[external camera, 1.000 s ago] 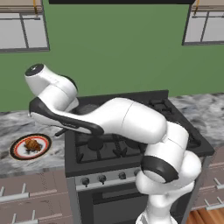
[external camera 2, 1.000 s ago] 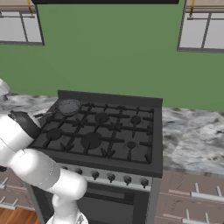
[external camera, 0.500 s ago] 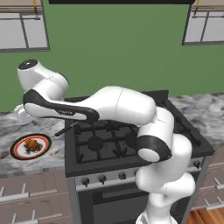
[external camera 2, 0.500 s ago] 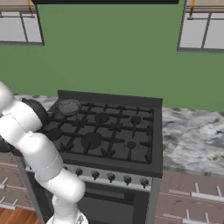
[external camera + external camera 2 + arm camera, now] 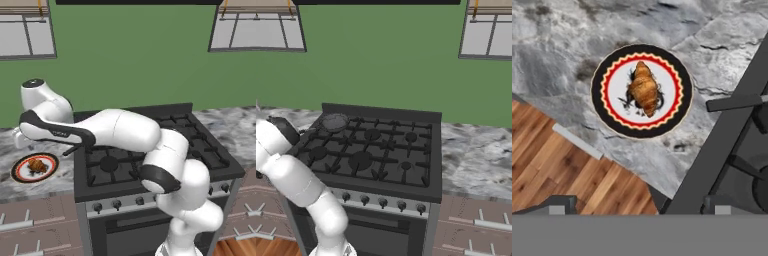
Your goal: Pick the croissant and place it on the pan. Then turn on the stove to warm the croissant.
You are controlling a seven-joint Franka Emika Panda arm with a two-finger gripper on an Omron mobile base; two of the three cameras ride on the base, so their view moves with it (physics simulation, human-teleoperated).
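From the left base view the arm stretches low and far out over the counter, the croissant (image 5: 36,165) lying on its plate (image 5: 20,175) just below the hand; from the right base view the pan (image 5: 334,121) sits on the stove (image 5: 406,187), well off to the side; from the hand view the gripper (image 5: 637,204) hangs above, jaws spread wide and empty, fingertips (image 5: 556,204) low, with the croissant ahead of them: it looks light, soft and flaky, best pinched gently across its thick middle

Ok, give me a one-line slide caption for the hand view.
Hand camera looking down on the croissant resting on a red-rimmed plate on the marble counter, beside the stove.
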